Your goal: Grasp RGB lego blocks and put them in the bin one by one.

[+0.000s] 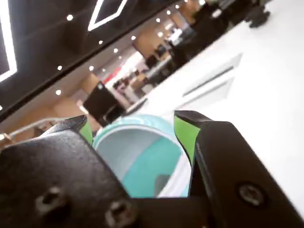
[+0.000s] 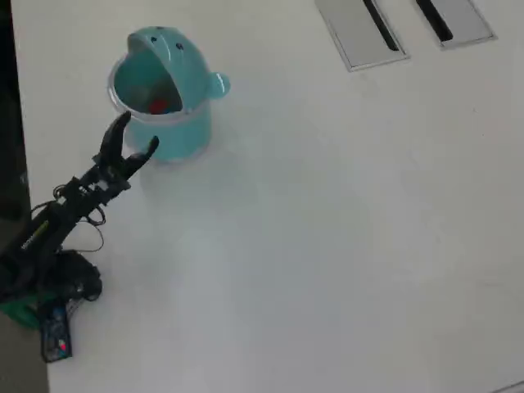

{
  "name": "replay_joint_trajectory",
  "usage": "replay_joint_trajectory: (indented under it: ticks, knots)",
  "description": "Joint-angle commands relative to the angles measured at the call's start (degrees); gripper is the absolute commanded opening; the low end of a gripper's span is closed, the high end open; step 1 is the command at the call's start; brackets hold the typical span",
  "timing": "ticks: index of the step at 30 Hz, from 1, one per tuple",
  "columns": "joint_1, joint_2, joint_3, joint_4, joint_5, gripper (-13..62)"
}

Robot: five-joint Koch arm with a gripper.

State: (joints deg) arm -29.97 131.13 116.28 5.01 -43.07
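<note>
Overhead view: black gripper with green-lined fingers (image 2: 136,136) has its jaws spread apart and empty, sitting just beside the teal round plastic bin (image 2: 182,131), at its lower-left rim. Red block (image 2: 160,105) lies inside the bin; no other blocks visible on the white table (image 2: 344,229). Wrist view: bin opening (image 1: 142,152) sits dead ahead between the fingertips, so any next pick likely means backing away first.
</note>
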Motion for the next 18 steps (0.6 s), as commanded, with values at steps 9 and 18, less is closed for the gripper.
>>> replay_joint_trajectory:
  ticks: [9, 18]
  knots:
    - [10.8, 4.3, 1.9, -13.4, 17.7, 32.3]
    - [18.5, 4.4, 8.7, -22.0, 26.5, 32.3]
